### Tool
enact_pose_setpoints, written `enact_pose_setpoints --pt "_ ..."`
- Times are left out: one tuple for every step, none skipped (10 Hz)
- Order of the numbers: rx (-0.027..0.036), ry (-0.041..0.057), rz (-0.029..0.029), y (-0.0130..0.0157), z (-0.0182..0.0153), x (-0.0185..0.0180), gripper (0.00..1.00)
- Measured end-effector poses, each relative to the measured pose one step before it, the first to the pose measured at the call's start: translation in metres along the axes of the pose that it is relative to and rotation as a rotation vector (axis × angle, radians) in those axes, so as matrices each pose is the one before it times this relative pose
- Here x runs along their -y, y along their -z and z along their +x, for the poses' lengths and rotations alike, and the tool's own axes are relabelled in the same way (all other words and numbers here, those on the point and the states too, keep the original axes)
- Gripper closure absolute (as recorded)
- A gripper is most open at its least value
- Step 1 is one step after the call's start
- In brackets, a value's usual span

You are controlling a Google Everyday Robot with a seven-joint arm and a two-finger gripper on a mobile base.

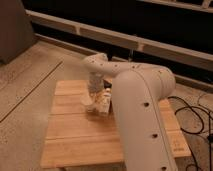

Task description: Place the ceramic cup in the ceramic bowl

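My white arm reaches down from the right onto a wooden table. The gripper is low over the table's far middle, shut on the small cream ceramic cup, which stands on the wood. The fingers' tips blend into the cup, so the grip itself is hard to make out. The ceramic bowl is hidden behind my arm's thick forearm.
A longer cream oblong item lies right beside the cup, to its right. My forearm covers the table's right half. Black cables lie on the speckled floor at the right. A dark wall with a pale ledge runs behind.
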Motion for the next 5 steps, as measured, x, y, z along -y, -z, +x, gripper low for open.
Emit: enact_pose_setpoints --pt "0.03636 0.00594 -0.00685 0.01363 -0.00398 -0.00341 1.0" --pt "0.03539 0.00947 0.00074 0.01494 -0.00278 -0.00267 1.0" --pt "0.0365 0.00612 0.00381 0.01577 -0.00265 0.0 1.0" --pt "0.02337 -0.00143 0.00548 0.0113 -0.00071 0.00249 1.0" --pt "0.03841 -0.01229 0.00865 0.01915 0.0003 0.00848 1.0"
